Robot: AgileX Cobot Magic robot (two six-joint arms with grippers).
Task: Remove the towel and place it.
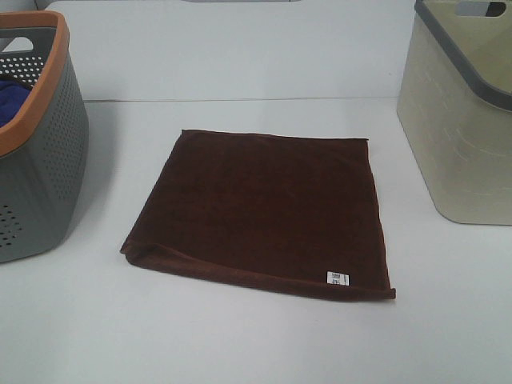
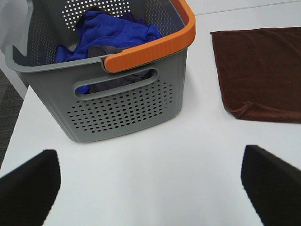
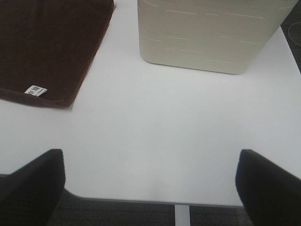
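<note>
Two pairs of black fingers show, one pair per wrist camera, and each pair stands spread wide with nothing between. The left fingers (image 2: pixel 28 188) hover over bare white tabletop (image 2: pixel 155 179). The right fingers (image 3: pixel 30 186) hang near the tabletop's front edge, with dark floor showing below it.

One towel (image 1: pixel 264 212) lies flat on the tabletop, dark reddish-brown and roughly square, its near edge slightly rolled. It sits beyond the left fingers and off to their inner side, and likewise beyond the right fingers toward their inner side, well apart from both pairs. One small white label (image 1: pixel 337 278) is sewn at the towel's near corner, the corner closest to the right fingers; it carries dark print too small to read.

Two baskets stand on the tabletop. One grey perforated basket (image 2: pixel 122 108) with an orange rim stands straight beyond the left fingers, beside the towel but apart from it. Inside it lies one bunched blue cloth (image 2: pixel 113 30) over something dark grey. One cream basket (image 1: pixel 460 144) with a grey rim stands beyond the right fingers, also clear of the towel. Nothing lies between either pair of fingers and the towel.
</note>
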